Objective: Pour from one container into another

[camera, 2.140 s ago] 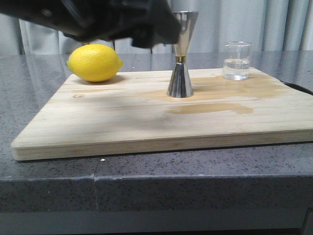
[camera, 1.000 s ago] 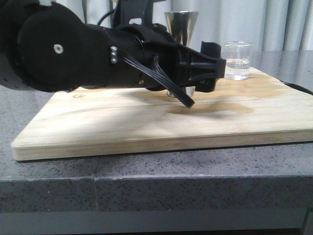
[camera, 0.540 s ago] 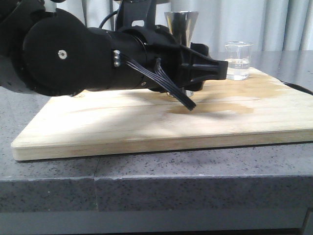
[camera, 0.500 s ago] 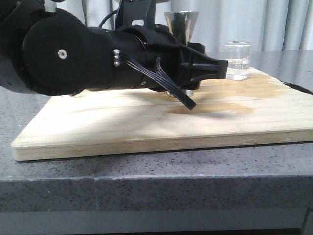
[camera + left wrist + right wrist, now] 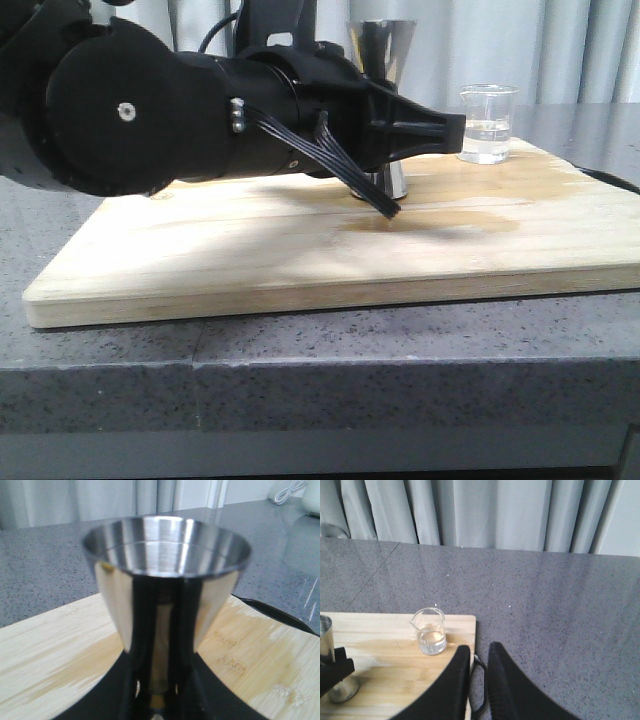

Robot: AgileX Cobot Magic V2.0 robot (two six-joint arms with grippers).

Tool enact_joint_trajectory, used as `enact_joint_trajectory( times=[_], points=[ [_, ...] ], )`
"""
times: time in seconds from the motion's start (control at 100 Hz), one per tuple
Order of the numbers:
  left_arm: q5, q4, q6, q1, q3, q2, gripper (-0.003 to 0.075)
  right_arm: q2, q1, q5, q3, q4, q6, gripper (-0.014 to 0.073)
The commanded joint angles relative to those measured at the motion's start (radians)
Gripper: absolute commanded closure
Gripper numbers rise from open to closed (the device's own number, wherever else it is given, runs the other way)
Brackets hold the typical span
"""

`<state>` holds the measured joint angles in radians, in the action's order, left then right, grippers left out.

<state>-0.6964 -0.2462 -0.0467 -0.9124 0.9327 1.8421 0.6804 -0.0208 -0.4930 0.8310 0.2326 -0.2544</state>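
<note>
**Left pincer at the jigger, beaker stands free**

The left pincer (image 5: 440,130) straddles the shiny steel hourglass jigger (image 5: 383,50) mid-board; its fingers have closed on it. The clear glass beaker (image 5: 486,124) stands at 2 o'clock near the wooden board's (image 5: 300,250) far edge. The right pincer (image 5: 476,680) hangs nearly closed over the speckled bench (image 5: 560,605).

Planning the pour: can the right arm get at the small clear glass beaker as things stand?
Probably yes. The small clear glass beaker stands alone near the wooden board's far corner, with bare board around it. The right gripper hangs over that edge, and nothing lies between them.
</note>
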Motion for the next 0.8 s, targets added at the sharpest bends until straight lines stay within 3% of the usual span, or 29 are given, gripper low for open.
enact_joint_trajectory(
  times=[0.0,0.13,0.2,0.38,0.44,0.79],
  points=[
    [-0.061,0.038,0.0,-0.003,0.032,-0.079,0.0739,0.02,0.0,0.122,0.014,-0.005,-0.007,0.0523],
    [0.018,0.05,0.0,-0.018,0.032,-0.153,0.0739,0.073,0.0,0.211,-0.031,-0.005,-0.007,0.0512],
    [0.062,0.051,0.0,-0.018,0.032,-0.201,0.0739,0.111,0.002,0.249,-0.048,0.011,-0.007,0.0461],
    [0.157,0.051,0.0,-0.019,0.032,-0.317,0.0739,0.219,0.046,0.319,-0.052,0.036,-0.007,0.0183],
    [0.168,0.051,0.0,-0.019,0.032,-0.348,0.0739,0.257,0.063,0.341,-0.052,0.036,-0.007,0.0136],
    [0.22,0.051,0.0,-0.019,0.032,-0.442,0.0739,0.509,0.209,0.603,-0.122,0.004,-0.007,0.0125]
  ],
)
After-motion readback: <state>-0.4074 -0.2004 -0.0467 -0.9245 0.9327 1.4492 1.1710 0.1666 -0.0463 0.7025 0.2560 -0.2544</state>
